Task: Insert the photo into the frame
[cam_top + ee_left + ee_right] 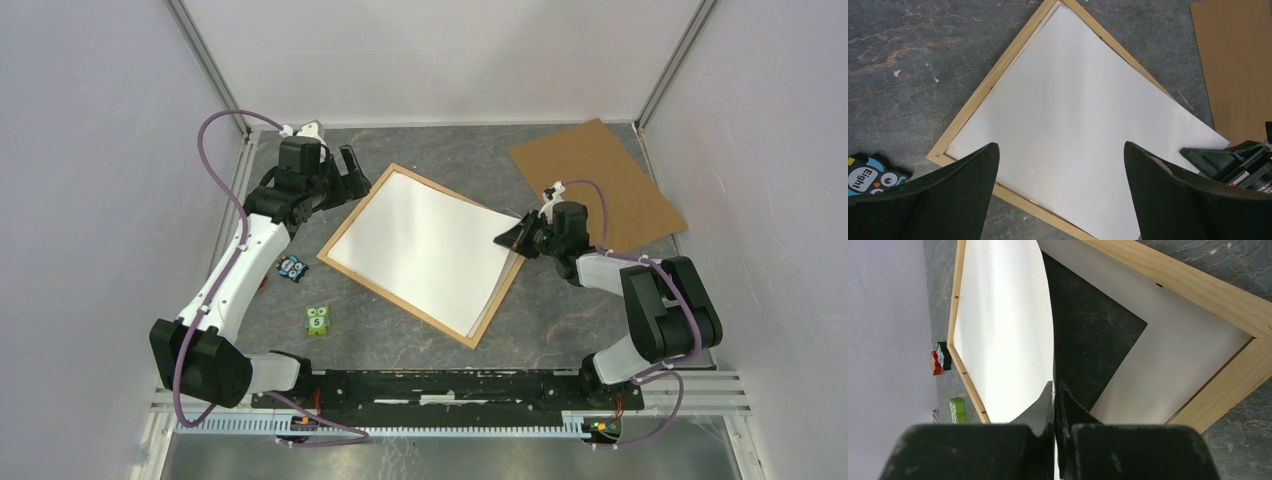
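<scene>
The photo (425, 245) lies white back up across the frame (395, 300), a rectangle of light wooden strips in the middle of the table. My right gripper (510, 240) is shut on the photo's right edge. In the right wrist view the fingers (1054, 385) pinch the sheet (1003, 330), which bows up off the frame's corner (1198, 290). My left gripper (352, 172) hovers open over the frame's far-left corner, holding nothing. Its view shows the photo (1083, 115) skewed inside the frame (980, 95), between my wide-spread left gripper's fingertips (1060, 145).
A brown backing board (600, 180) lies at the back right, behind the right gripper. Three small toy blocks sit left of the frame: a blue owl one (292, 267), a green one (318, 320) and a red one. White walls close the table in on three sides.
</scene>
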Available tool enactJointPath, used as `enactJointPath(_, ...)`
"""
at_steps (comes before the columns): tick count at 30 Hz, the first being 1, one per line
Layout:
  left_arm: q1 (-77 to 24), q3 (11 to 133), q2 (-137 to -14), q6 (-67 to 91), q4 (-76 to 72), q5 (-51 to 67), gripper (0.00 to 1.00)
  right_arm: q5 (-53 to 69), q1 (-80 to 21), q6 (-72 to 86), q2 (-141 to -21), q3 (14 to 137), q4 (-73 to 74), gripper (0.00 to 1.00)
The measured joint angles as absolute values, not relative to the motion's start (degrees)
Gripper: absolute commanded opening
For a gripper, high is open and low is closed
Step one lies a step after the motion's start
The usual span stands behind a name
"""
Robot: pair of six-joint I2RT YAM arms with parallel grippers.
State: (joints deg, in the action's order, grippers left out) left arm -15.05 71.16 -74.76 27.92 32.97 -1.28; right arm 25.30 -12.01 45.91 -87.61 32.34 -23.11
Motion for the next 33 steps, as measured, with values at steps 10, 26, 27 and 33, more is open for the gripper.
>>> enactJointPath(10, -15.0, 70.8, -74.8, 27.9, 32.6, -1.0, 1.00, 24.9, -12.2, 45.8, -89.3, 32.3, -24.1, 0.00)
enactJointPath(26, -15.0, 69.9, -74.7, 27.9, 32.4, -0.3, 1.00, 25.3, -12.3, 40.4, -91.8, 37.5, -19.0, 0.54)
enactJointPath(27, -15.0, 69.9, -74.7, 27.9, 32.4, 0.0, 1.00, 25.0, -12.3, 39.5, -91.4, 37.6, -17.5, 0.58)
enactJointPath(33, -15.0, 69.7, -74.3, 27.9, 32.4, 0.6, 1.00, 20.0, -12.3, 30.9, -88.1, 43.6, -3.0, 0.86)
